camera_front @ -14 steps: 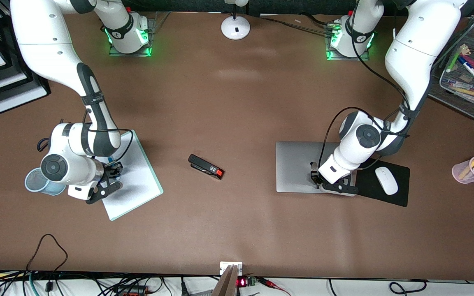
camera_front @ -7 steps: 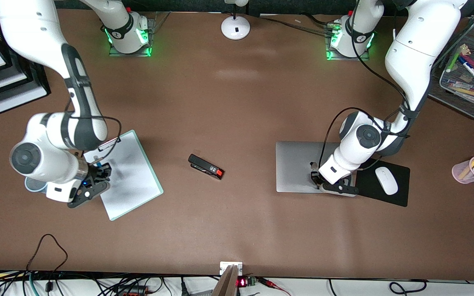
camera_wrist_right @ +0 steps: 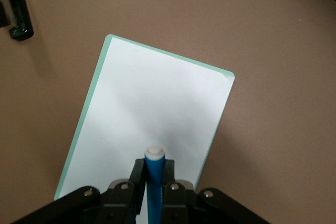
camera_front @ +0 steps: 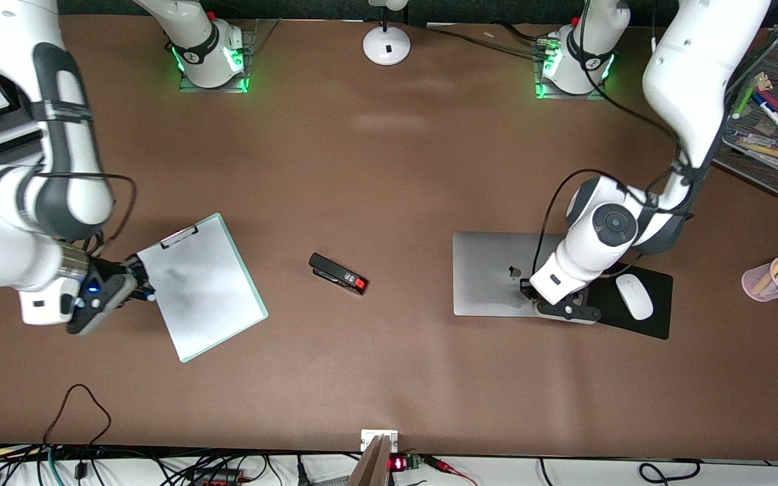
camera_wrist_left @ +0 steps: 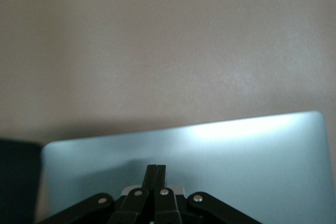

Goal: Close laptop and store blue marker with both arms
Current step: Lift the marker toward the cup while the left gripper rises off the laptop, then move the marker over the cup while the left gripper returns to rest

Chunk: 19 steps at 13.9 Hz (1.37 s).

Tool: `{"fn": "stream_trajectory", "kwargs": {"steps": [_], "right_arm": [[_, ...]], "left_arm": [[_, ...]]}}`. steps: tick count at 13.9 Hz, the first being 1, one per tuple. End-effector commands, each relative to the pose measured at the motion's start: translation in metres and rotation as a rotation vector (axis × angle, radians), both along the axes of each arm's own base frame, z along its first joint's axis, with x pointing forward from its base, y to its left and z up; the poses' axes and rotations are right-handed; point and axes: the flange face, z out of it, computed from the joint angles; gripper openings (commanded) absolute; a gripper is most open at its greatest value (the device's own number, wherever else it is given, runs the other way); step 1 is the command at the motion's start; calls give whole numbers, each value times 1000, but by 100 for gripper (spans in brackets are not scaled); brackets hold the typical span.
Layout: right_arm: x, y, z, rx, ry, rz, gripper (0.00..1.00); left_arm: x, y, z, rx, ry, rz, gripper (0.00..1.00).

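The laptop (camera_front: 497,273) lies toward the left arm's end of the table, a mousepad (camera_front: 639,300) beside it, a mouse (camera_front: 634,296) on the mousepad. The stapler (camera_front: 338,273) lies between laptop and clipboard (camera_front: 201,285).

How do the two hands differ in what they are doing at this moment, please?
The right hand is shut on the blue marker above the clipboard's edge; the left hand is shut on nothing, over the closed laptop. Both point downward.
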Motion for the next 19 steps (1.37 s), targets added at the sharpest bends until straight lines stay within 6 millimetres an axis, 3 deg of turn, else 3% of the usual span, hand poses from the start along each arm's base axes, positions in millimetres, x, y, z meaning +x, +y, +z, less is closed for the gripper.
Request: {"fn": "stream_trajectory", "kwargs": {"steps": [1,2,3,4,5,6,10,12,16,19], "right_arm": [[0,-27,25,75,-49,85,0],[4,-35,33,85,-83,121,0],[5,-44,38,100,-113,158,0],[5,-54,42,130,-140,196,0],[5,-61,47,166,-160,226,0],[2,-71,49,215,-170,242,0],[-13,-105,46,365,-194,332,0],[-14,-121,56,452,-282,420,0],[-25,-155,57,530,-321,453,0],[-33,-183,45,585,-362,434,0]], "left_arm": [[-16,-6,47,70,43,-39,10],[-19,-6,66,90,64,-34,28],[-18,-4,81,111,90,-26,34],[-23,-15,95,123,135,-39,49],[-21,-16,114,116,154,-31,78],[-21,-14,127,100,180,-11,97],[-28,-13,173,101,161,-28,100],[-35,-11,193,105,162,-56,100],[-48,4,245,98,220,-52,100],[-48,21,289,58,247,-44,100]]}}
